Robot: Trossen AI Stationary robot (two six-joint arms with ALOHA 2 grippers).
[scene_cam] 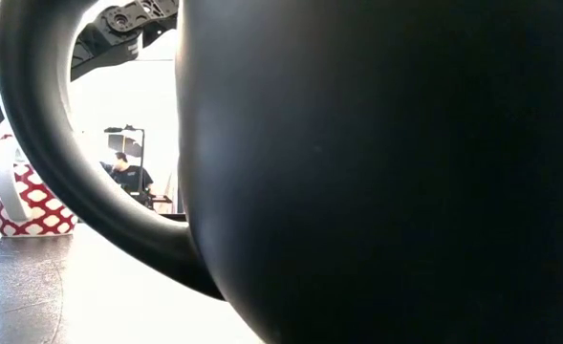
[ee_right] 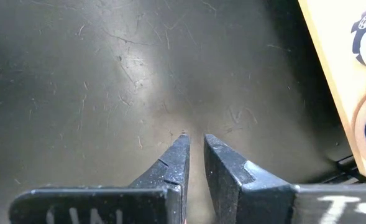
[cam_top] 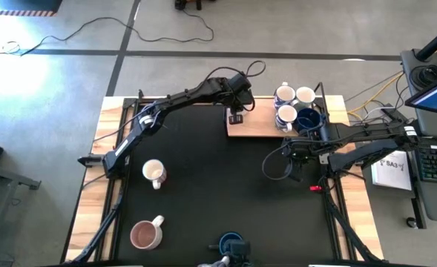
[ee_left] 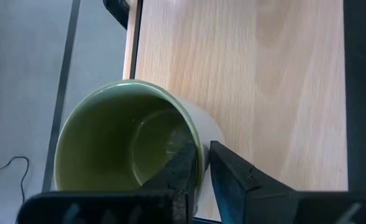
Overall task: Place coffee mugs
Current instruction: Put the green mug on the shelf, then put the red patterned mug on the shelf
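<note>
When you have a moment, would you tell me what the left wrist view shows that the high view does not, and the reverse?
Only the left wrist view shows the green-lined mug itself, its rim pinched between the left end effector's fingers. Only the high view shows the wider layout: four mugs clustered at one end of the wooden board, a white mug and a pink mug on the black mat, and the right end effector over that mat. Both show the left end effector over the board.

Glossy green mug (ee_left: 130,146); pale wood board (ee_left: 251,74); scuffed matt mat (ee_right: 108,81).
</note>
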